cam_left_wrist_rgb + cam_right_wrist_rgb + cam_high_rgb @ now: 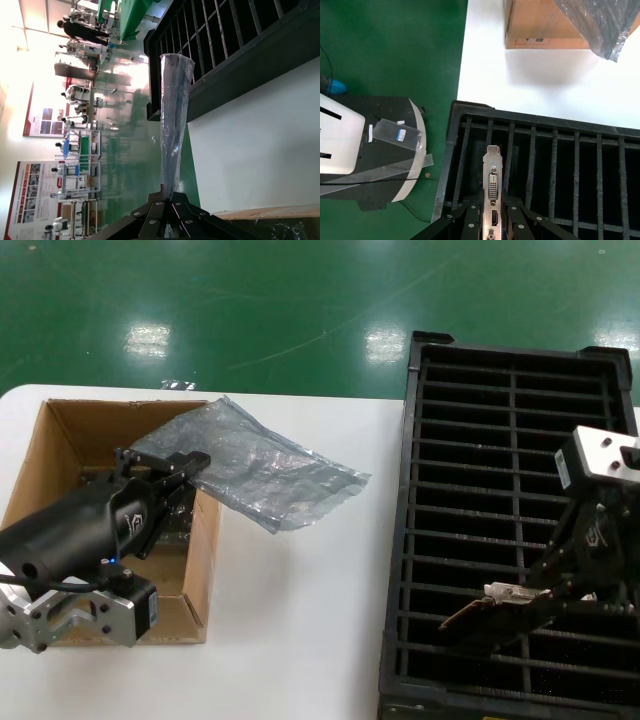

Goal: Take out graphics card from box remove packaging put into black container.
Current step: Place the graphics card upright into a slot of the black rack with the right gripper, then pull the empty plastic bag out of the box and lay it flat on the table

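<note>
Brown cardboard is what you see first on the left: the box (pixel 60 500) sits open on the white table (pixel 300 590), near the left edge. Your left gripper (pixel 185 468) hangs over the box, by its right wall. Its fingers are pinched tight on one end of the packaging (pixel 260 465), the crinkly shiny grey-blue bag. From that pinch the bag reaches out to the right, over the box wall and above the table, and its far end droops a little. In the left wrist view the bag (pixel 174 125) shows as a thin strip that runs away from the fingers (pixel 155 212). The bag looks flat, but you cannot tell for sure through the shiny plastic if anything is in it.

Move right and you find bare white table between the box and the black container (pixel 500 530). This big black tray fills the right side, with many thin slots in two rows.

Your right gripper (pixel 540 595) is low over the near part of the tray. Its fingers are closed on the graphics card (pixel 490 615), the thin dark board. The card points left from the fingers, and its silver end bracket (pixel 492 192) with its ports sits right at the fingertips. You cannot see if the card touches the ribs.
</note>
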